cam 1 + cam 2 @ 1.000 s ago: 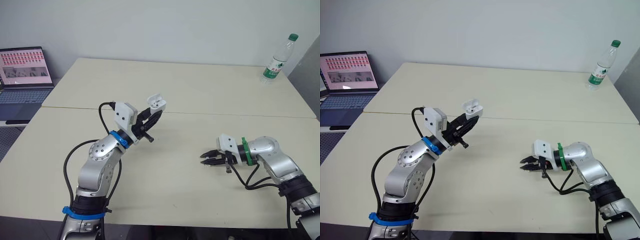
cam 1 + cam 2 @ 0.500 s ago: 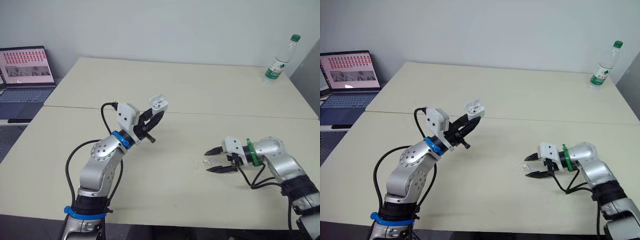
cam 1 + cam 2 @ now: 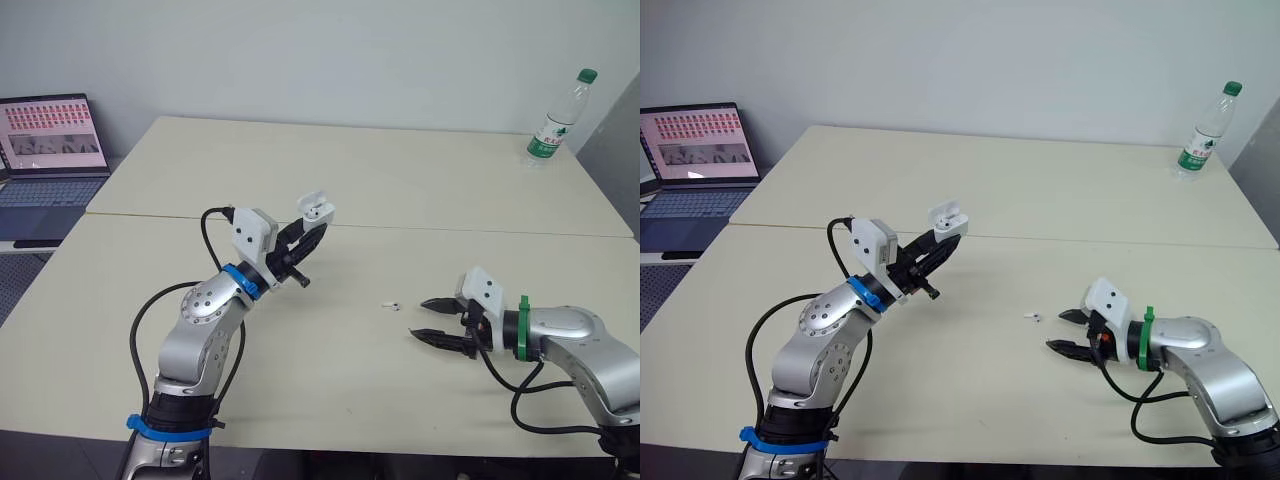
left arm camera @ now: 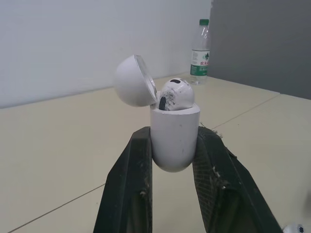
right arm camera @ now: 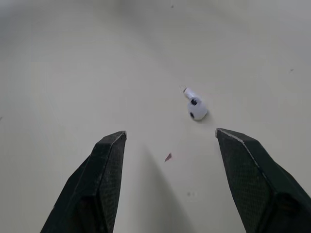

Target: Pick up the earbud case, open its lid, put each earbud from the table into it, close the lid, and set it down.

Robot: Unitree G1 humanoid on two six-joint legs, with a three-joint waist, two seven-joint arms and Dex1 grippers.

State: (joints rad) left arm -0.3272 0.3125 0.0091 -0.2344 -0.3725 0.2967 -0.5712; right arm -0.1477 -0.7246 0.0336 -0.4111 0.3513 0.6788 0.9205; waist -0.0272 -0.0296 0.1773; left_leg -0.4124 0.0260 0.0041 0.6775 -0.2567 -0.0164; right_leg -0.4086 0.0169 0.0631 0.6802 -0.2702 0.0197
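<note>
Your left jaws held open earbud case [image 3: 315, 207] over pale desk [image 3: 400, 170]; right jaws wide near earbud [image 3: 390, 305]; bottle [image 3: 555, 118] far corner.

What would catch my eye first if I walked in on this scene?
The left hand holds a small white earbud case up above the table, its lid flipped open and one earbud sitting inside. A second earbud lies loose on the table just in front of the open right hand. A water bottle stands at the far right corner, and a laptop sits off to the left.
</note>
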